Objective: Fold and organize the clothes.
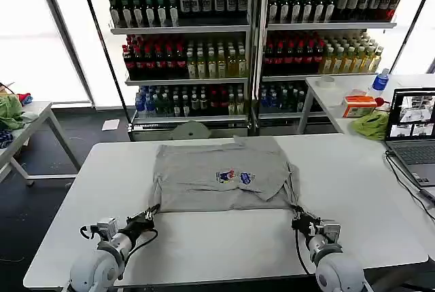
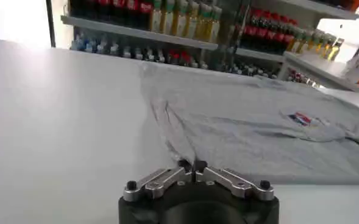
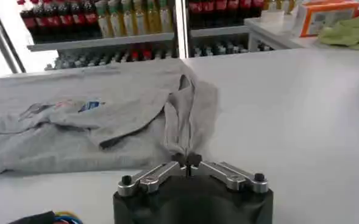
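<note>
Both tools, left tool (image 1: 151,214) and right tool (image 1: 297,216), pinch the shirt's (image 1: 221,176) near corners.

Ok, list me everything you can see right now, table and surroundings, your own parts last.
Shirt: one, light grey with a small multicoloured chest print, spread on the table's middle, sleeves folded in.
Table: one, white, right in front.
Laptop: one, open, dark, right edge of the table.
Green cloth: one, lime, on the side table at right, beside the laptop.
Orange box: one, orange and white, on that side table.
Drink shelves: two units, many bottles, behind the table.
Left tool: one, black and silver, shut on the shirt's near left corner.
Right tool: one, black and silver, shut on the shirt's near right corner.
</note>
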Robot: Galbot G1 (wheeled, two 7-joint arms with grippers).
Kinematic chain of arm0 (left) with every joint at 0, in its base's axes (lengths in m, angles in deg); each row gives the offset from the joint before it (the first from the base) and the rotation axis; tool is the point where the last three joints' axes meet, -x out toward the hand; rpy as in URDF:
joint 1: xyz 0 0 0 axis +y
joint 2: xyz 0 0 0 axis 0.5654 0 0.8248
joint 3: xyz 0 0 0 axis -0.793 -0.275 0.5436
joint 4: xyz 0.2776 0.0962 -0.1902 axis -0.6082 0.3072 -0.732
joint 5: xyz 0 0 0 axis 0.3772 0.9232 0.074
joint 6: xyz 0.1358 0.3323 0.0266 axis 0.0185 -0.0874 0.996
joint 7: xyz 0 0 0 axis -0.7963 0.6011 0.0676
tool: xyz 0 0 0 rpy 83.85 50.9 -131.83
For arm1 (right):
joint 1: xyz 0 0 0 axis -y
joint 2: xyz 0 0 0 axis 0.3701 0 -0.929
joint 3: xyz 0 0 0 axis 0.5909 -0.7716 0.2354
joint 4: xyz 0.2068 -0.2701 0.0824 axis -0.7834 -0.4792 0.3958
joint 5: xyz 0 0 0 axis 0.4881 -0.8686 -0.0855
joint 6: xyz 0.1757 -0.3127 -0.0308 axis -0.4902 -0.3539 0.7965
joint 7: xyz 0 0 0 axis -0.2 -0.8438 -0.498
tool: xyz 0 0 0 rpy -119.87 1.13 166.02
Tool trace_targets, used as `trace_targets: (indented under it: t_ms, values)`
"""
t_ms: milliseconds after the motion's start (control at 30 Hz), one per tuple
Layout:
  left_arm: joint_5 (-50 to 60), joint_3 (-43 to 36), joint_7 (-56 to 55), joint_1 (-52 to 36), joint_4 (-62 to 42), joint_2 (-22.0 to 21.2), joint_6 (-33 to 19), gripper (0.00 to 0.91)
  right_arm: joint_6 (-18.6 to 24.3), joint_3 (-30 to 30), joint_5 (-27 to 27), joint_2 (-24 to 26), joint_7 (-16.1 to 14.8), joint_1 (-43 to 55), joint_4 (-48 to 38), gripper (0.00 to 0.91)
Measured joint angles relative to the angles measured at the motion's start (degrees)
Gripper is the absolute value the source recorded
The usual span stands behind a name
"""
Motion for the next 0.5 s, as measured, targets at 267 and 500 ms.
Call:
trace_targets:
  t_ms: [267,500]
  values:
    - [2.5,2.9,0.8,6.0,4.9,-1.4,0.3,0.01,1.5,1.3,0.7,4.2,-1.3,-5.9,4.8,0.0]
    - [6.3,6.1,1.4,12.2,9.9,-2.9,0.4,0.01,2.5,2.7,0.4,7.5,-1.9,-11.5,8.8,0.0]
